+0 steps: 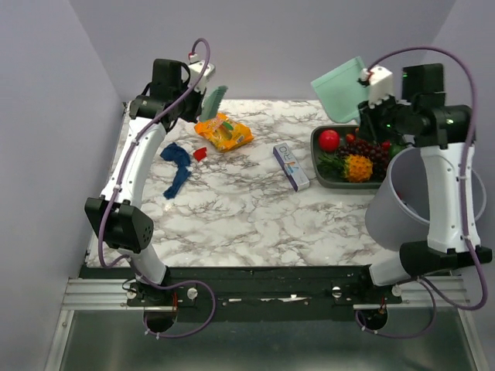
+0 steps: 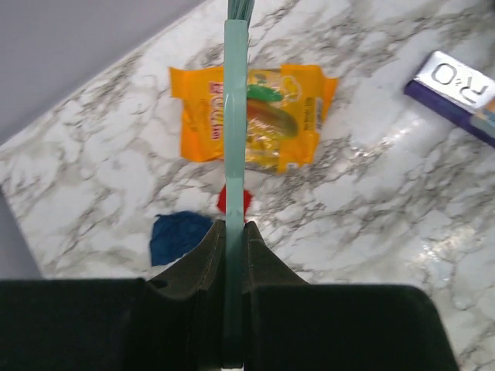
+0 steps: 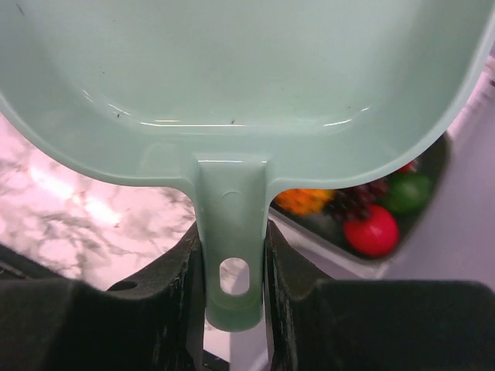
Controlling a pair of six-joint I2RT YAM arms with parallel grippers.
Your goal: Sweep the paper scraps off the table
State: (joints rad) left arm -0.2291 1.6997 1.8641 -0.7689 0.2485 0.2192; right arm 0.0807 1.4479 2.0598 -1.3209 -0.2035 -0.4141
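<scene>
**Left gripper (image 2: 233,239) clamped on the brush (image 2: 234,116), right gripper (image 3: 232,259) clamped on the dustpan (image 3: 247,77)**

We find the paper scraps (image 1: 176,166) on the left part of the table (image 1: 255,216) in the top view. Dark blue pieces trail towards the lower left, and one small red scrap (image 1: 200,153) lies just beside them, close under the orange snack bag (image 1: 223,133). The brush sits just above the bag in the frame. The dustpan is raised at the upper right, well apart from the scraps, near the fruit tray (image 1: 314,151).

In our judgement the pan's lip should go flat on the table beside the scraps first. The bristles should then come down behind them and draw short strokes towards it, steering round the bag so it is not dragged along.

In the left wrist view the brush handle covers part of the red scrap and the bristles are cut off at the top edge. We cannot tell whether more scraps lie under the bag or the arm
</scene>
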